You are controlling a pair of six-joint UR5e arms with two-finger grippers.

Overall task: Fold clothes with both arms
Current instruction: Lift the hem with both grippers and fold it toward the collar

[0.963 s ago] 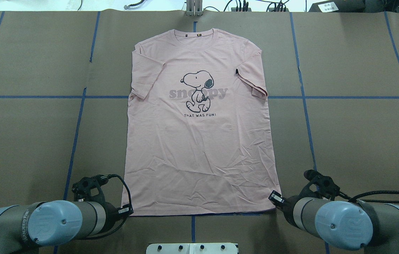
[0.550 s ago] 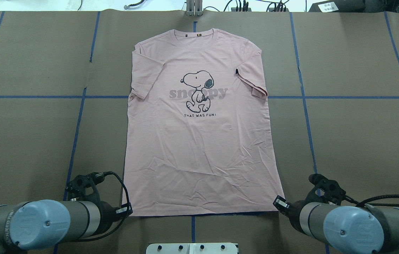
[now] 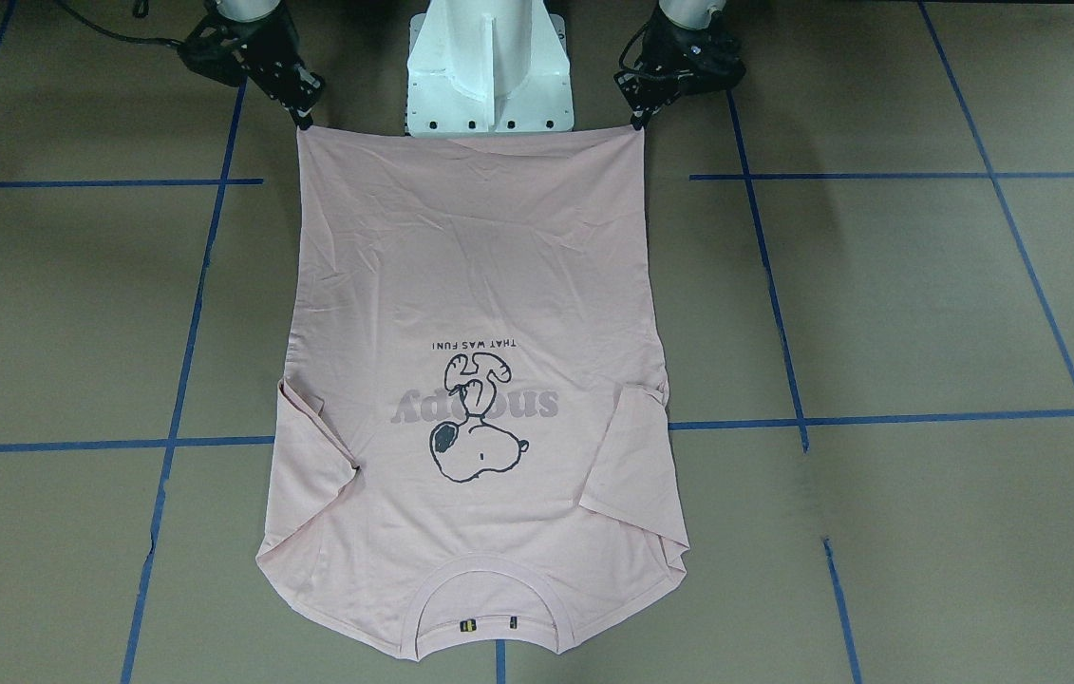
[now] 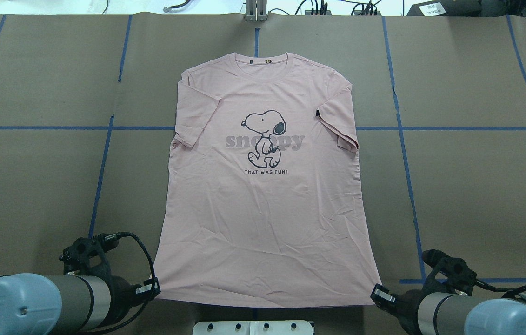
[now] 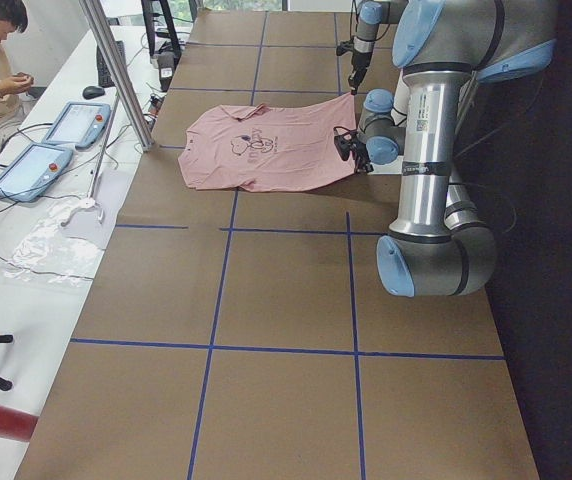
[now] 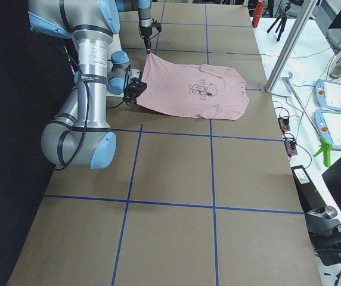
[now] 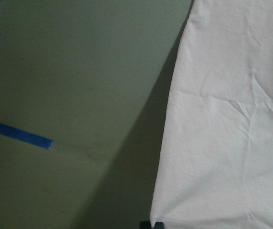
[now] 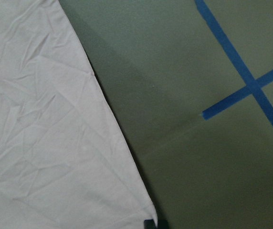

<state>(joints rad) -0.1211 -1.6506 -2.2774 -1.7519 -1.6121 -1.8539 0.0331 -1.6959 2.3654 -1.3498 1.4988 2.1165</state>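
**A:** ok so where's the shirt sitting?

**B:** The pink Snoopy T-shirt is spread out in the middle of the brown counter, print side up. In the overhead view the collar's at top centre. The hem runs along the bottom of the frame, just above the white base plate. Both sleeves are folded in over the body. The counter is marked out with a blue tape grid.

**A:** and the claws? holding anything?

**B:** yep, both are. The left claw is pinched tight on the hem corner at lower left of the overhead frame. The right claw has the corner at lower right. The wrist cams show the black fingertips closed right on the tip of the fabric. The hem is pulled straight between the two claws. In the side views that end looks raised a bit off the counter, while the collar end lies flat.
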